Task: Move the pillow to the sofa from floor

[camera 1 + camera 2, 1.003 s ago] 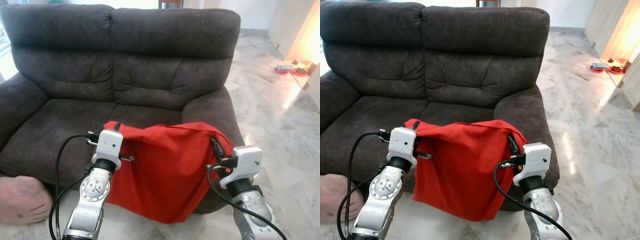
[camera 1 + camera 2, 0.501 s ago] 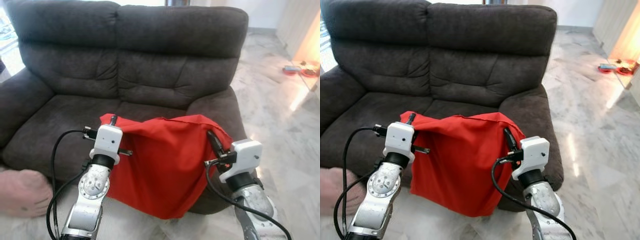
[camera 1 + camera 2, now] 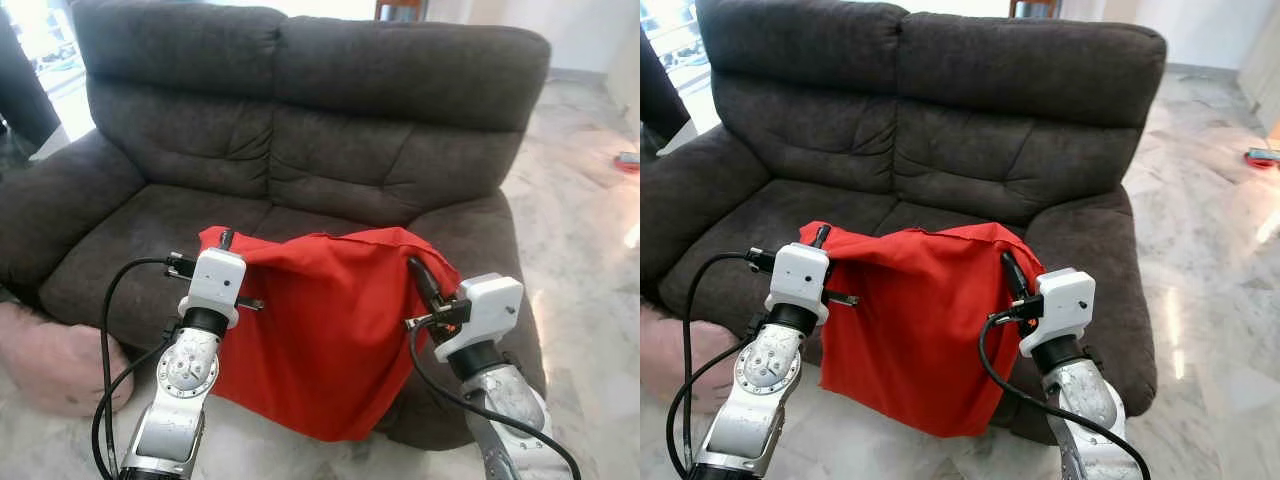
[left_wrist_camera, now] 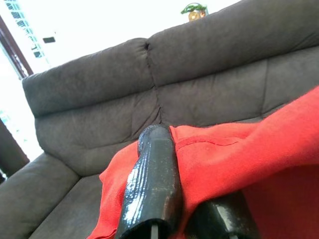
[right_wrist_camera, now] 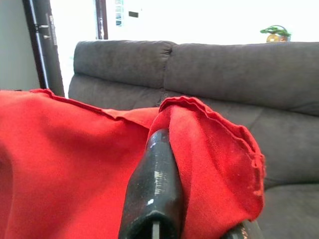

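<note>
A red cloth hangs between my two arms, in front of the right seat of the dark grey sofa (image 3: 300, 130). Its lower end droops past the seat's front edge toward the floor. My left gripper (image 3: 222, 240) is shut on the cloth's upper left corner, and the black fingers (image 4: 152, 184) pinch red fabric (image 4: 249, 144). My right gripper (image 3: 418, 275) is shut on the upper right corner, where red cloth (image 5: 209, 149) folds over one finger (image 5: 154, 189).
A pink cushion (image 3: 60, 355) lies on the floor by the sofa's left front corner. Glossy marble floor (image 3: 590, 230) stretches to the right of the sofa. A small red item (image 3: 630, 160) sits on the floor far right. The sofa's left seat (image 3: 140, 240) is bare.
The whole picture has shifted right, so the camera has turned left. Both grippers keep the same hold on the red cloth, which hangs as before.
</note>
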You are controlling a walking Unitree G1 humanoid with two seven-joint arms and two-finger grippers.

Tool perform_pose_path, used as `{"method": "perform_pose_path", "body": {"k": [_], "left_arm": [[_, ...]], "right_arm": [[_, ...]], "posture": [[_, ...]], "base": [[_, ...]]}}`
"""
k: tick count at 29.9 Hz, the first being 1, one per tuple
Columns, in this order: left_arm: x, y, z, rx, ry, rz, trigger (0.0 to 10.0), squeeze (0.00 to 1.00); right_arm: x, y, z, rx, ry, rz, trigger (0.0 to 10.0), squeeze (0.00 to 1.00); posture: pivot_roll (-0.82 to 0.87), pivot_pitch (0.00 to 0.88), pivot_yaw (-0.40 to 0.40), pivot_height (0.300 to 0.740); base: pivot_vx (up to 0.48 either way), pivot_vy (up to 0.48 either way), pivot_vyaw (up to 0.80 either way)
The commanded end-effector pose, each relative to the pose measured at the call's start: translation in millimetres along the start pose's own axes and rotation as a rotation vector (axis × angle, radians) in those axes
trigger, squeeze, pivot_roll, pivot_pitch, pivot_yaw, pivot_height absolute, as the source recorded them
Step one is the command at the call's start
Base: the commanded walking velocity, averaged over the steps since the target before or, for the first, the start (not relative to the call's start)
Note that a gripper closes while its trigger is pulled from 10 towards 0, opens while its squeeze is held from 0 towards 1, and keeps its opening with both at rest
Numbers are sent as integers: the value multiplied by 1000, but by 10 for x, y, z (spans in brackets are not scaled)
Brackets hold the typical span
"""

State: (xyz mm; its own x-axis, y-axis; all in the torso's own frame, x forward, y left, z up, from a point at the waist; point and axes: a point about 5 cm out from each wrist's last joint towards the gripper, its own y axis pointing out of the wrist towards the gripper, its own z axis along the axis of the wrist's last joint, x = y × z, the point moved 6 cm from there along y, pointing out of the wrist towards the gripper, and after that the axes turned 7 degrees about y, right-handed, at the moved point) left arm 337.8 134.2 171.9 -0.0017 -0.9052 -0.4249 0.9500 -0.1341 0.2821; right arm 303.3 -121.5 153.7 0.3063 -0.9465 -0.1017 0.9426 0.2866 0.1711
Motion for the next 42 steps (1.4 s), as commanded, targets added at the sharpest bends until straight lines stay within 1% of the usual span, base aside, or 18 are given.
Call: {"method": "perform_pose_path", "body": {"k": [1,8,11,12,13,14,16,17,18,19,20,22,25,31,33,35,37,42], "left_arm": [[-94,81,354,135,-2,43,10000,0],[-61,104,387,147,-4,32,10000,0],[-74,132,424,160,0,32,10000,0],[-101,148,460,172,0,40,10000,0],[-123,164,493,182,2,45,10000,0],[-123,164,493,182,2,45,10000,0],[-157,200,554,200,8,51,10000,0],[-157,200,554,200,8,51,10000,0],[-166,210,576,207,16,52,10000,0],[-200,233,646,230,27,61,10000,0],[-200,233,646,230,27,61,10000,0],[-253,273,773,268,37,73,10000,0],[-284,305,831,287,46,79,10000,0],[-325,318,911,307,44,94,10000,0],[-325,318,911,307,44,94,10000,0],[-346,319,938,312,47,103,10000,0],[-348,318,939,311,46,105,10000,0],[-347,313,938,311,47,110,10000,0]], "right_arm": [[-60,38,169,55,-7,30,10000,0],[-82,41,196,66,-1,32,10000,0],[-78,58,266,87,5,31,10000,0],[-67,73,323,106,15,25,10000,0],[-64,87,372,121,13,24,10000,0],[-64,87,372,121,13,24,10000,0],[-72,124,468,152,-1,30,10000,0],[-72,124,468,152,-1,30,10000,0],[-83,135,504,164,1,34,10000,0],[-116,155,588,190,1,45,10000,0],[-116,155,588,190,1,45,10000,0],[-201,195,773,237,-2,75,10000,0],[-293,231,898,270,-9,109,10000,0],[-329,245,1021,306,-13,126,10000,0],[-329,245,1021,306,-13,126,10000,0],[-389,247,1135,330,-13,154,10000,0],[-439,252,1178,340,-9,176,10000,0],[-447,260,1138,324,-11,181,10000,0]], "posture": [[19,19,-16,740],[14,13,-10,740],[13,12,-9,740],[13,12,-9,740],[13,12,-9,740],[13,12,-9,740],[19,1,-10,740],[19,1,-10,740],[21,0,-10,740],[20,0,-11,740],[20,0,-11,740],[28,4,-15,740],[28,4,-15,740],[33,12,-19,740],[33,12,-19,740],[34,16,-22,740],[32,16,-24,740],[35,19,-27,740]], "base": [[311,0,0],[321,0,0],[325,0,0],[326,0,0],[326,0,0],[326,0,0],[324,0,0],[326,0,0],[322,0,0],[326,0,0],[326,0,0],[326,0,0],[326,0,0],[328,0,0],[326,0,0],[326,0,0],[324,0,0],[325,0,0]]}}
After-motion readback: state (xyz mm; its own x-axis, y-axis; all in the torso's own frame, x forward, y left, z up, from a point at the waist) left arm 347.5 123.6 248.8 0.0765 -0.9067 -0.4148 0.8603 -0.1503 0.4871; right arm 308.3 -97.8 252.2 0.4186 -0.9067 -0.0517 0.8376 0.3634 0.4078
